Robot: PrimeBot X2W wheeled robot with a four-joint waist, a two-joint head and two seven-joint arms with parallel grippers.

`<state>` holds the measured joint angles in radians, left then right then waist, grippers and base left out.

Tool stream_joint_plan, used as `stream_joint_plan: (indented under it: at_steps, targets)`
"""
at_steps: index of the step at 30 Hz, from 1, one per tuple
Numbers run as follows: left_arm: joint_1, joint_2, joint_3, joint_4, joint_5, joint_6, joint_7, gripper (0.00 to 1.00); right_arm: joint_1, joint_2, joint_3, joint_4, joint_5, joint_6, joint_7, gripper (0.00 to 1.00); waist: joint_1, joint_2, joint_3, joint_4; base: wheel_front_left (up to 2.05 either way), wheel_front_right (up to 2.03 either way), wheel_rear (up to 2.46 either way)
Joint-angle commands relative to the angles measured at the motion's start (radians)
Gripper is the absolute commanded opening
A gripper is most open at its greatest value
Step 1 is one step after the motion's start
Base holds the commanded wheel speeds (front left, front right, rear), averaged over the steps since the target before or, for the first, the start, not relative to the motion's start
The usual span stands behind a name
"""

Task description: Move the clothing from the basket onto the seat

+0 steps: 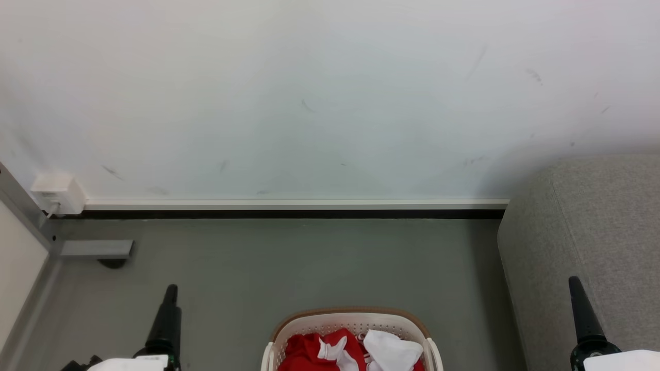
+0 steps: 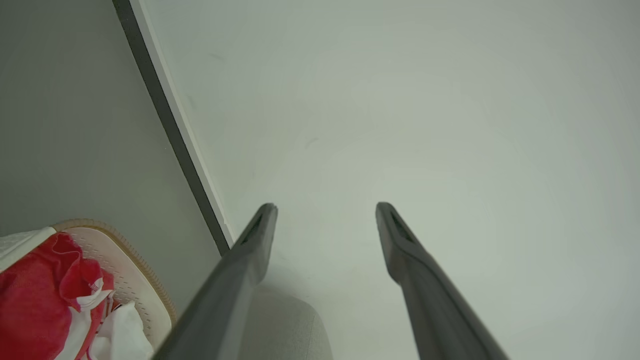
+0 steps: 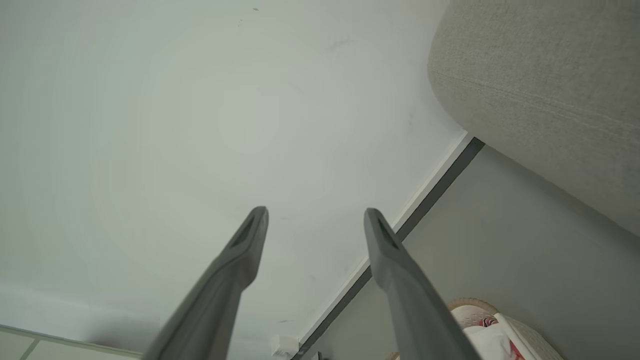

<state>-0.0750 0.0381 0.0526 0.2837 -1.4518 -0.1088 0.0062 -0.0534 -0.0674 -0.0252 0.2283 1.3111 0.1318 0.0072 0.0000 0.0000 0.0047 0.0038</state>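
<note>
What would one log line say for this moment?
left pincer: open, empty | right pincer: open, empty | clothing: in basket | seat: right of basket

No legible text, number, brand or sign anywhere. Clothing: a small white patch with faint marks on the red fabric, left wrist view, is too blurred to read.
</note>
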Motion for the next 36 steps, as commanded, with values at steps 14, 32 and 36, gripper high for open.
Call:
stream_joint_plan:
  at_steps: [14, 32, 36]
  targets:
    - [-0.004, 0.009, -0.043, -0.064, 0.287, 0.046, -0.063, 1.0, -0.011, -0.052, 0.07, -0.04, -0.274, -0.001, -0.063, 1.0, 0.0, 0.0, -0.001, 0.004, 0.0, 0.0, 0.0]
    - [0.002, 0.011, -0.073, -0.062, 0.623, 0.081, -0.119, 1.0, -0.027, -0.102, 0.16, -0.033, -0.494, -0.001, -0.118, 1.0, 0.0, 0.0, -0.005, 0.009, 0.0, 0.0, 0.0]
    - [0.004, 0.012, -0.081, -0.058, 0.699, 0.084, -0.13, 1.0, -0.031, -0.112, 0.177, -0.024, -0.535, -0.001, -0.13, 1.0, 0.0, 0.0, -0.005, 0.01, 0.0, 0.0, 0.0]
